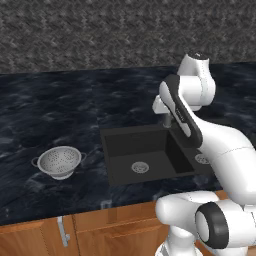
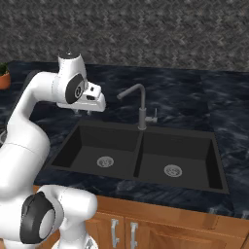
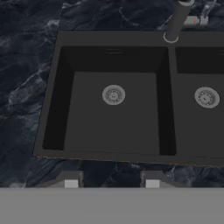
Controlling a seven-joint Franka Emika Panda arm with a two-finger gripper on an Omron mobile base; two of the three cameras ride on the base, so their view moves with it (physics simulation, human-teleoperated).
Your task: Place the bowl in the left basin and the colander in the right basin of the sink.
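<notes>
Hovering above the front edge of the sink (image 2: 141, 146), the claw (image 3: 109, 181) points down at the left basin (image 3: 113, 109); its two fingertips (image 3: 71, 180) stand apart with nothing between them. In the hand view the fingertips show whole above the grey hand body at the bottom of the frame. The left basin holds nothing but its round silver drain (image 3: 113, 95). The right basin (image 2: 175, 158), also bare apart from a drain, is cropped at the right edge of the hand view and mostly hidden behind the arm in the left base view. The faucet (image 2: 138, 104) rises behind the central divider; only its base shows in the hand view. The colander (image 1: 59, 162) sits upright on the dark marbled tabletop (image 1: 50, 115), well apart from the sink on its left side. A potted plant (image 2: 4, 75) is clipped by the left edge of the right base view
</notes>
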